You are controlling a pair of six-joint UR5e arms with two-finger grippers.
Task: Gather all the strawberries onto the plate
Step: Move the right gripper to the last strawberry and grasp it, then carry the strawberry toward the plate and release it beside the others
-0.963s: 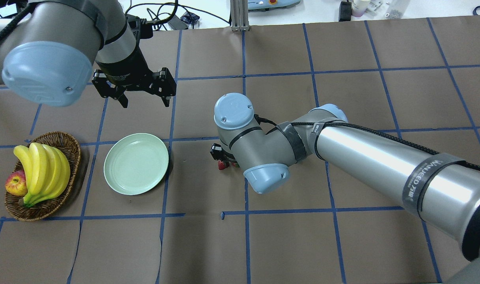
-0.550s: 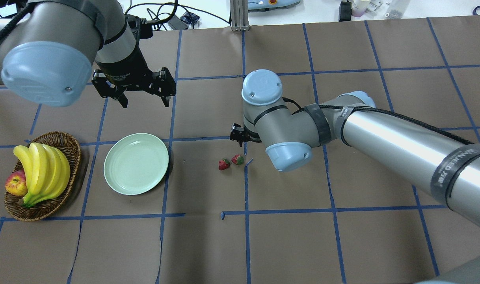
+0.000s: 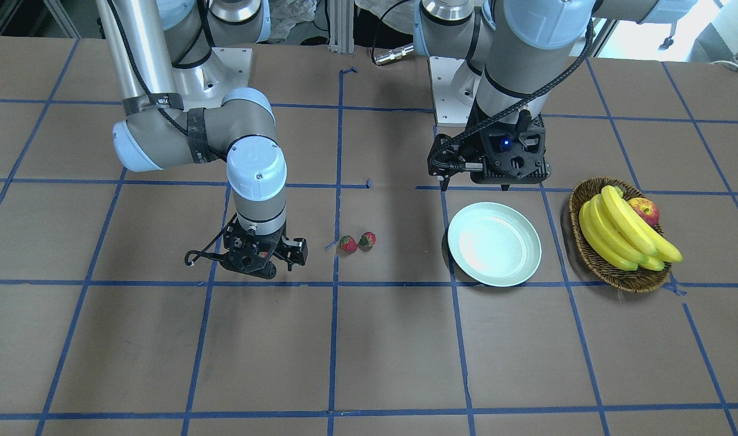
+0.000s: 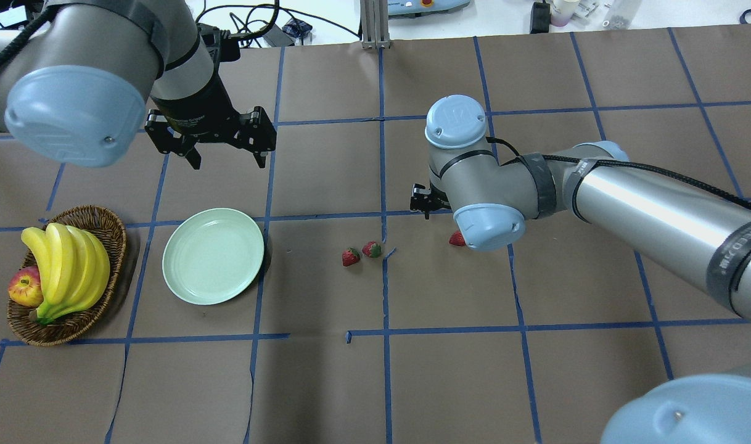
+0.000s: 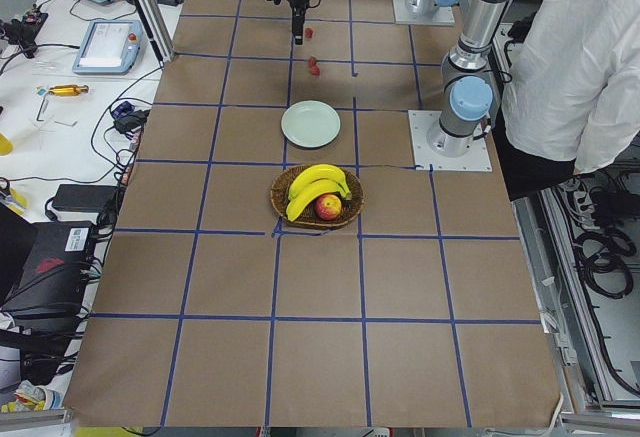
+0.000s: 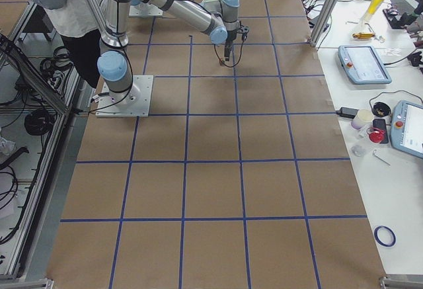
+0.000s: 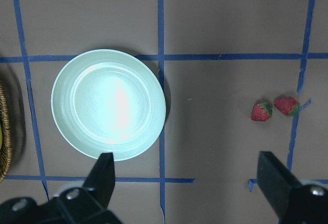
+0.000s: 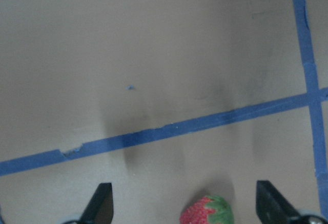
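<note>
Two strawberries point(image 4: 351, 256) point(image 4: 372, 249) lie side by side on the brown table, right of the pale mint plate point(image 4: 213, 256), which holds nothing. A third strawberry point(image 4: 456, 238) peeks out from under my right wrist. In the right wrist view this strawberry point(image 8: 206, 211) lies between the spread fingers point(image 8: 100, 203) of my open right gripper point(image 8: 187, 208), which hangs low over it point(image 3: 255, 266). My left gripper point(image 4: 226, 157) is open and empty, hovering beyond the plate. Its wrist view shows the plate point(image 7: 108, 104) and the two strawberries point(image 7: 261, 112) point(image 7: 286, 105).
A brown wicker basket point(image 4: 113, 237) with bananas point(image 4: 67, 265) and an apple point(image 4: 24, 287) stands left of the plate. Blue tape lines cross the brown table. Cables and devices lie beyond the table's far edge.
My right arm has swung to the right, away from the pair of strawberries, and now hangs over the third one. The left arm has not moved.
</note>
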